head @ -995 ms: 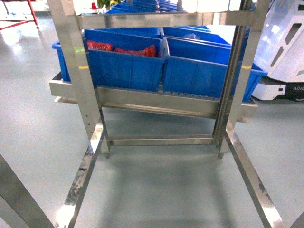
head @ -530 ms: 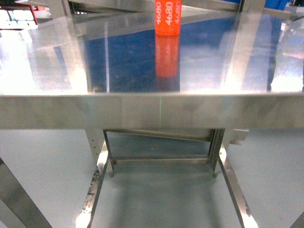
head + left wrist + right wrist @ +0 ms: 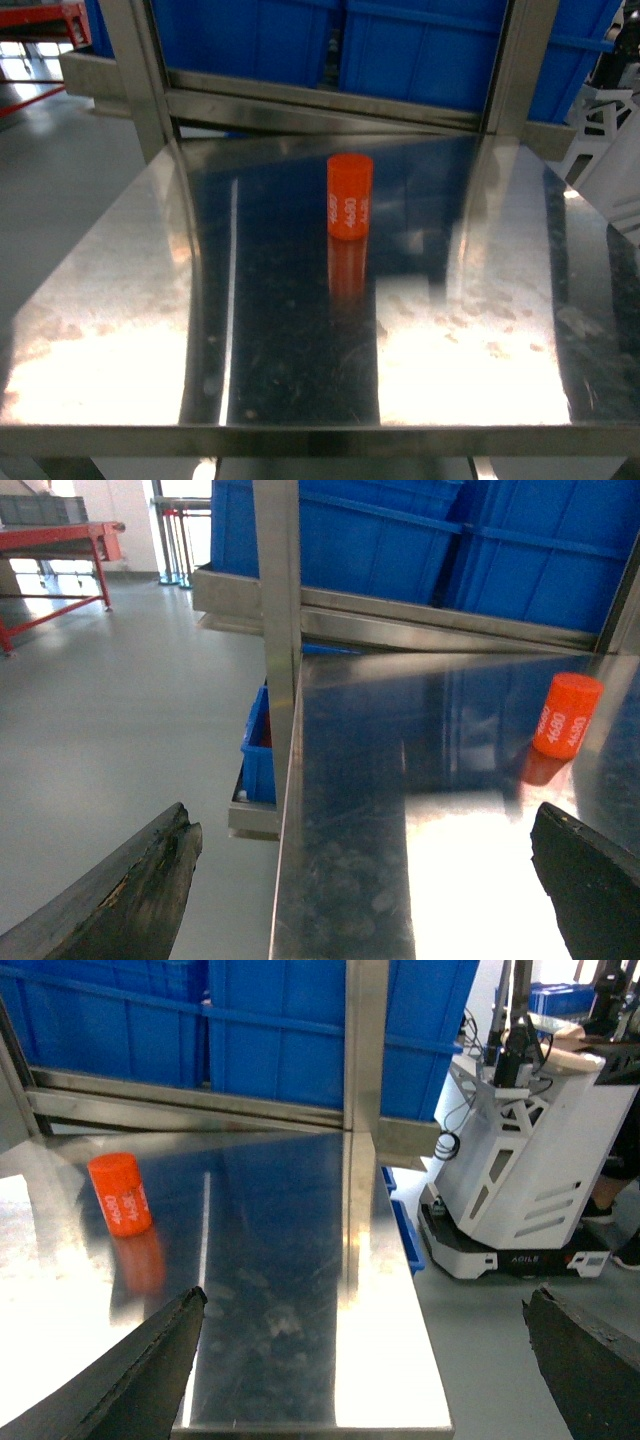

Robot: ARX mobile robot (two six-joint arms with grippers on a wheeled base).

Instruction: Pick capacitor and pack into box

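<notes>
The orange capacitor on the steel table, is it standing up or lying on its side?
Standing upright. The capacitor rests on one end on the steel table, flat top facing up, its reflection directly below it.

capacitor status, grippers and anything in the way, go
Left gripper open, right gripper open, both empty. Capacitor upright on steel shelf, untouched. Nothing around it; blue boxes in view behind.

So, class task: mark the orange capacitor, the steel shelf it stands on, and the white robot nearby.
capacitor [image 3: 349,197], head view, middle of its printed side.
steel shelf [image 3: 130,300], head view, bare surface left of the capacitor.
white robot [image 3: 520,1175], right wrist view, its side panel.
</notes>
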